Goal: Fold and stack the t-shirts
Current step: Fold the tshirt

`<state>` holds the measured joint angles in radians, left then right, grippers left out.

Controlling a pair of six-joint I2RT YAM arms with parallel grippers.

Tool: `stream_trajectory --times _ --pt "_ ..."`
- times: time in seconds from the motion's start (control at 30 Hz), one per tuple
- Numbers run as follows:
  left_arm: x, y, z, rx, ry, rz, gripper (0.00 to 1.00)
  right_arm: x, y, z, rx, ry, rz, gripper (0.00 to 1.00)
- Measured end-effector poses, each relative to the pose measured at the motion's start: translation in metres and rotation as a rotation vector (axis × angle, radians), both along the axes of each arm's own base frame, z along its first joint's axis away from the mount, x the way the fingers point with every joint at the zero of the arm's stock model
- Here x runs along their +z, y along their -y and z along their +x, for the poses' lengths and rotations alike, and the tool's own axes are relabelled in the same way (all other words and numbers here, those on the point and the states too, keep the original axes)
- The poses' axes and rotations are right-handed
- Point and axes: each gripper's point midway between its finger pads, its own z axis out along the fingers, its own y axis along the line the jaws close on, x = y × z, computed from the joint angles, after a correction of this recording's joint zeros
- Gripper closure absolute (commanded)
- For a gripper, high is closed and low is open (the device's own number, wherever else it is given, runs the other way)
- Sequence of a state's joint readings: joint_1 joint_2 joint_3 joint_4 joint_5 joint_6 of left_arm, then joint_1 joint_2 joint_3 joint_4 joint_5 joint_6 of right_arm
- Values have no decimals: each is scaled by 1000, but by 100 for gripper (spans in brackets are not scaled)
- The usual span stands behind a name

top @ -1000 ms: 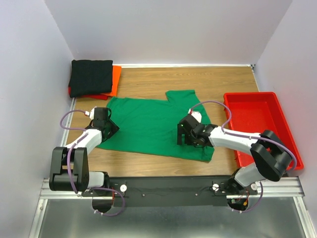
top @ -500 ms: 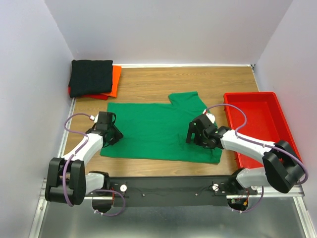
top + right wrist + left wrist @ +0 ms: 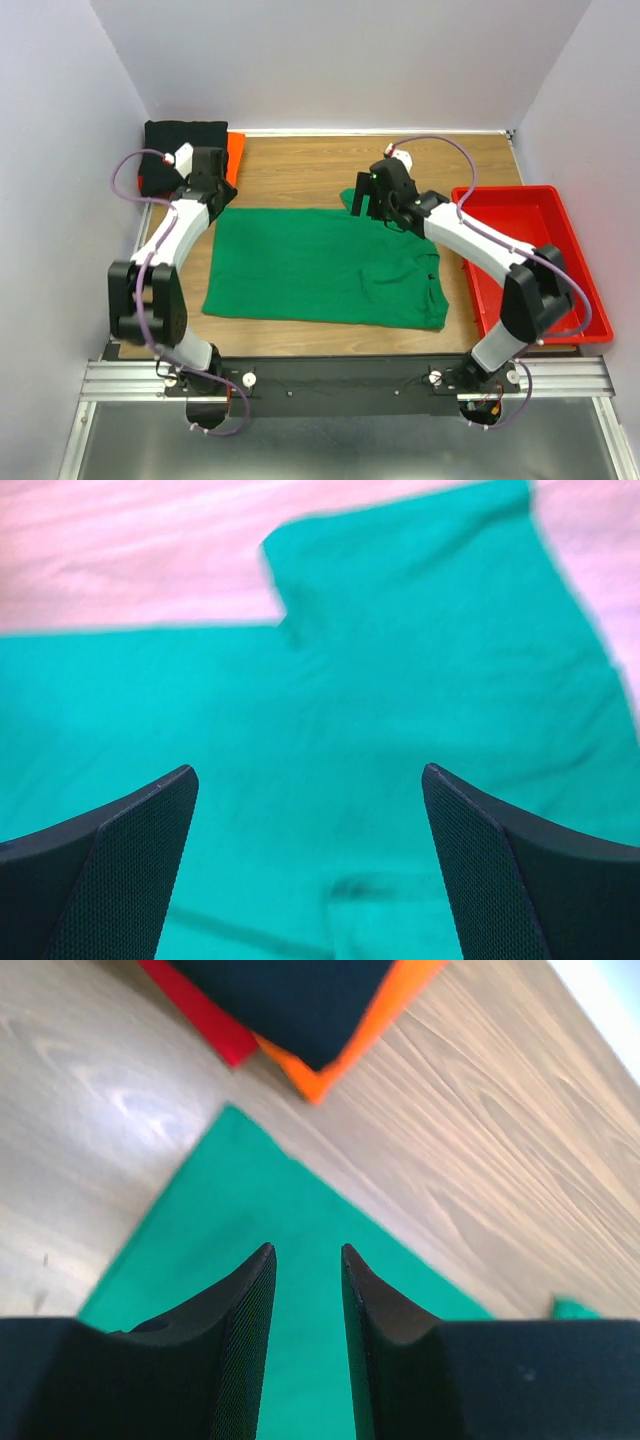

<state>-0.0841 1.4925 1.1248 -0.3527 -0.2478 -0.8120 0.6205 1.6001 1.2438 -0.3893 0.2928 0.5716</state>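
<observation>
The bright green t-shirt (image 3: 320,265) lies spread flat in the middle of the table. It also shows in the left wrist view (image 3: 240,1190) and the right wrist view (image 3: 400,660). My left gripper (image 3: 213,192) hovers over its far left corner, fingers a little apart (image 3: 305,1250) with nothing between them. My right gripper (image 3: 360,200) is wide open (image 3: 310,775) above the far edge, by the sleeve. The black t-shirt (image 3: 175,145) lies folded on the orange and red t-shirts (image 3: 233,150) in the far left corner, just beyond the left gripper (image 3: 290,1000).
A rigid red tray (image 3: 505,190) stands at the right, close to the green shirt's right edge. White walls close in the table at the back and both sides. Bare wood shows behind the green shirt.
Both arms have swung from the shirt's near part up to its far edge. The green shirt went from skewed to lying square, shifted slightly right.
</observation>
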Motion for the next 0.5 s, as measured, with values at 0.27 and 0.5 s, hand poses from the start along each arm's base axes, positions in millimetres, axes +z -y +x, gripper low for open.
stream_trajectory --times 0.27,0.5 --pt "-64 -21 61 73 -166 119 60 -36 46 56 -89 -48 -46 3" --pt "-94 -27 67 81 -257 159 60 -35 47 58 -73 -39 -47 3"
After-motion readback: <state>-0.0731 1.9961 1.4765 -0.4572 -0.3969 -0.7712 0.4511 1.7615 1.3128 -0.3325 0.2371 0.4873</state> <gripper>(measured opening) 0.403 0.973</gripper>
